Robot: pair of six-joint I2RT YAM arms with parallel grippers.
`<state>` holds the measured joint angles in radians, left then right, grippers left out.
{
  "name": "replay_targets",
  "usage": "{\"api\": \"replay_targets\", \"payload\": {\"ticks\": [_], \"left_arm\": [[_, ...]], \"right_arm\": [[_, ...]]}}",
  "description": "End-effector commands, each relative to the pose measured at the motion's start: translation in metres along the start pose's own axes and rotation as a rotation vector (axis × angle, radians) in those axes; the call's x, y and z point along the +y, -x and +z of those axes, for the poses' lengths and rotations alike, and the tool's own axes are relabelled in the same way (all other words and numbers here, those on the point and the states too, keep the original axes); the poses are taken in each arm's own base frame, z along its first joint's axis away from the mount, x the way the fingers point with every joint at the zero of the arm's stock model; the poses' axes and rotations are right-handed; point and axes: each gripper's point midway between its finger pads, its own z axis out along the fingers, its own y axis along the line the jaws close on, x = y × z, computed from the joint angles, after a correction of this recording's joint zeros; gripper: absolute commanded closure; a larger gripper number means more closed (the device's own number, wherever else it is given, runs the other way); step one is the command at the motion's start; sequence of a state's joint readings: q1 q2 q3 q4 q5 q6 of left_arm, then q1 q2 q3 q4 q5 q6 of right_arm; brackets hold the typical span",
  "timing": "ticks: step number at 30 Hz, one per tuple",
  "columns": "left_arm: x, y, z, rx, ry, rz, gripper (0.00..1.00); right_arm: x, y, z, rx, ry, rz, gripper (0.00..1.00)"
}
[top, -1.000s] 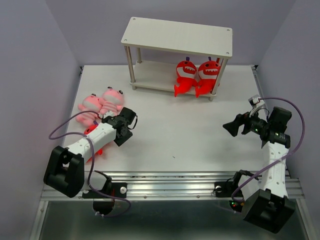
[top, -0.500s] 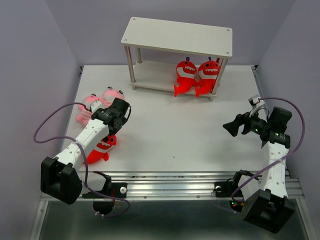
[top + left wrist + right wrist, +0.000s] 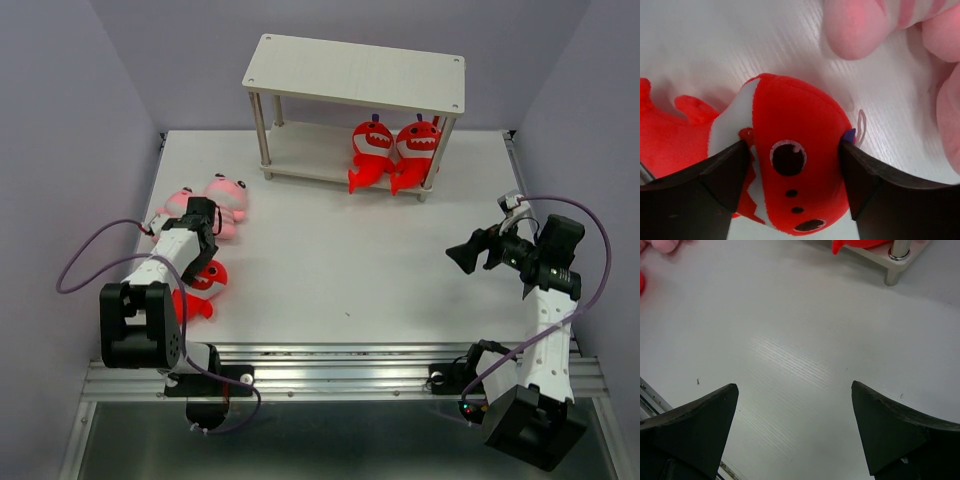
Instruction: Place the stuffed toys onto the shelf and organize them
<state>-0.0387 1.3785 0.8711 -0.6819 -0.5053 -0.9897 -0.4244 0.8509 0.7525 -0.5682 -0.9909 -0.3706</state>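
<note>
A red stuffed toy (image 3: 203, 283) lies on the table at the front left. In the left wrist view its head (image 3: 790, 170) fills the gap between the fingers of my left gripper (image 3: 792, 147), which is open; the fingers stand close against both sides of the head, which does not look squeezed. In the overhead view the left gripper (image 3: 200, 238) hangs right over this toy. Two pink stuffed toys (image 3: 228, 195) lie side by side behind it. The shelf (image 3: 355, 75) stands at the back, with two red toys (image 3: 372, 150) leaning on its lower board. My right gripper (image 3: 455, 257) hovers open and empty.
The left arm's purple cable (image 3: 85, 265) loops out to the left of the toys. In the right wrist view a shelf leg (image 3: 897, 260) stands at the top right, above bare table (image 3: 790, 340). A metal rail (image 3: 330, 365) runs along the near edge.
My left arm has swung back and to the left, from the table's middle-left to above the red toy, and its jaws have opened wider. The right arm has not moved.
</note>
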Motion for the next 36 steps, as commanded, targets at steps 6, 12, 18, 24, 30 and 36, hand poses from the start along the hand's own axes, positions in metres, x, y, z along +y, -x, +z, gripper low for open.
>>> {"api": "replay_targets", "payload": {"ticks": [6,12,18,24,30,36], "left_arm": [[-0.015,-0.043,0.008,0.200,-0.115,0.098,0.78],[-0.056,-0.068,-0.042,0.337,-0.541,0.153,0.96],[-0.077,-0.096,-0.107,0.468,-0.854,0.107,1.00],[-0.109,-0.141,-0.193,0.595,-1.065,0.106,1.00],[-0.154,-0.165,-0.260,0.648,-1.178,0.018,1.00],[-0.198,-0.204,-0.297,0.720,-1.199,-0.048,1.00]], "right_arm": [[-0.002,0.008,-0.003,-0.025,-0.013,-0.044,0.00],[0.002,0.005,-0.002,-0.022,0.009,-0.044,0.00],[0.016,0.001,-0.001,-0.015,0.106,-0.058,0.00],[0.033,-0.006,0.007,0.111,0.235,-0.071,0.00],[0.069,-0.016,0.042,0.284,0.325,-0.162,0.00],[0.122,0.007,0.058,0.391,0.494,-0.063,0.00]]}}
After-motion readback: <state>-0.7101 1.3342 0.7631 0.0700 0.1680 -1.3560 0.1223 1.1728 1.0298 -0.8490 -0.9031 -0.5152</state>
